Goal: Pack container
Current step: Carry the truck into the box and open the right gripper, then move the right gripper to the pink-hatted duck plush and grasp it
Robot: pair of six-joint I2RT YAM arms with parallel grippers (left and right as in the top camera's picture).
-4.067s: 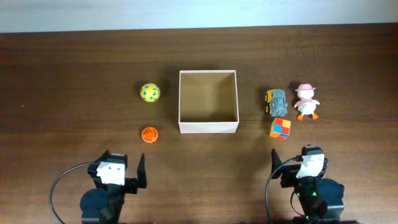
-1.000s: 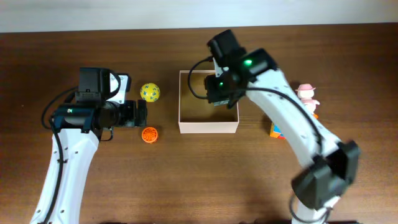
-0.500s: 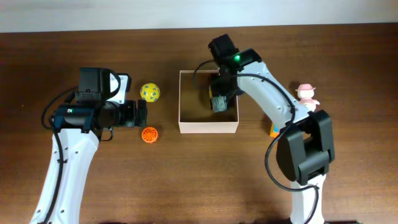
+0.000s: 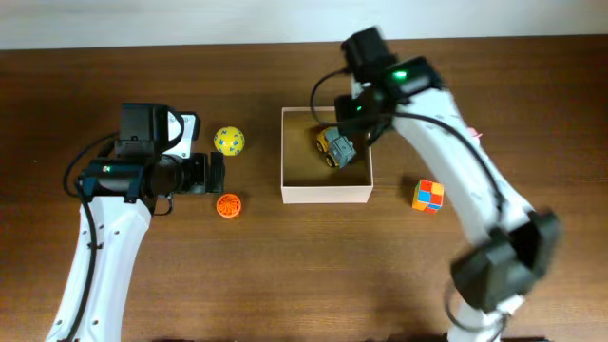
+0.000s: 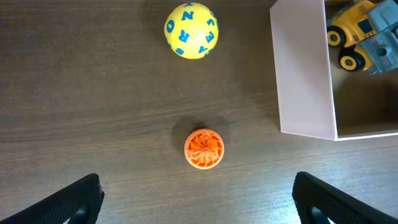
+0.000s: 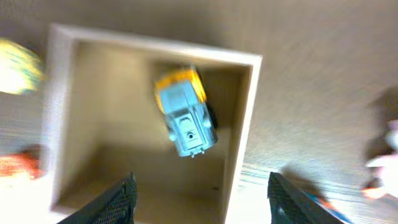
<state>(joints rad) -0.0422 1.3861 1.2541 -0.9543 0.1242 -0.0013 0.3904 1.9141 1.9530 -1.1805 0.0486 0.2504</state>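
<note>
The container (image 4: pixel 328 196) is a square white-walled box with a tan floor at the table's middle. A grey and yellow toy truck (image 4: pixel 335 146) lies inside it near the middle. My right gripper (image 4: pixel 366 119) is open and empty above the container. In the right wrist view the truck (image 6: pixel 185 115) lies free in the container (image 6: pixel 239 137), beyond the spread fingers (image 6: pixel 200 186). My left gripper (image 4: pixel 217 174) is open and empty left of the container. In the left wrist view an orange ball (image 5: pixel 204 149) lies just beyond the fingers (image 5: pixel 196 186).
A yellow ball with blue marks (image 4: pixel 228 141) lies left of the container, with the orange ball (image 4: pixel 228 205) nearer the front. A coloured cube (image 4: pixel 428 195) lies right of the container. A pink and white duck toy (image 4: pixel 472 138) is mostly hidden behind my right arm.
My right gripper has let go of the truck inside the container and pulled back toward the far right. The container has shifted slightly right. The left arm has moved forward.
</note>
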